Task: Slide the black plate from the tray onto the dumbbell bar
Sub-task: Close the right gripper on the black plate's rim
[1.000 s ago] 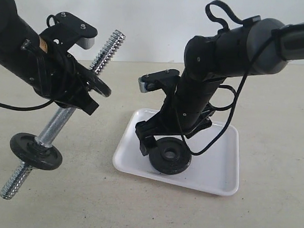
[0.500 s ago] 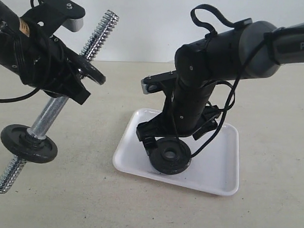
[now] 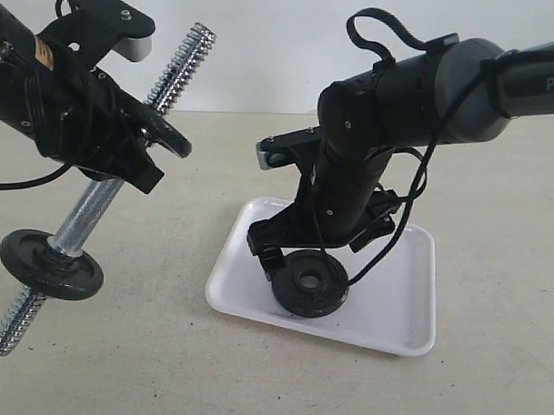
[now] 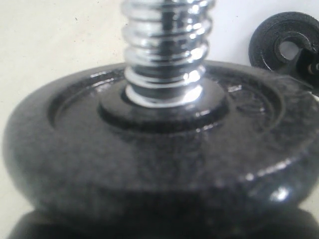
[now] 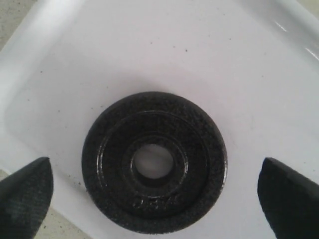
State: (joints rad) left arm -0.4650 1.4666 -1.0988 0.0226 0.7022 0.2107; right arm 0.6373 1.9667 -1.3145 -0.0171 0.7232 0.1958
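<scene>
The black plate (image 3: 311,283) lies flat in the white tray (image 3: 401,312), near its front left corner. My right gripper (image 3: 298,261) hangs just above it, open; in the right wrist view the fingertips (image 5: 27,194) stand on either side of the plate (image 5: 154,162) without touching it. My left gripper (image 3: 119,166) is shut on the dumbbell bar (image 3: 95,206), held tilted in the air with one threaded end (image 3: 193,45) up. One black disc (image 3: 52,265) sits low on the bar, another (image 4: 159,164) close to the left gripper, whose jaws are hidden in the left wrist view.
The tray (image 5: 149,50) rests on a beige tabletop (image 3: 162,367) before a white wall. The bar's lower threaded end (image 3: 4,335) hangs close over the table at the left. A cable (image 3: 414,203) loops beside the right arm over the tray.
The left arm has carried the bar up and to the left. The right gripper has shifted slightly over the plate. Little has moved in the last half second.
</scene>
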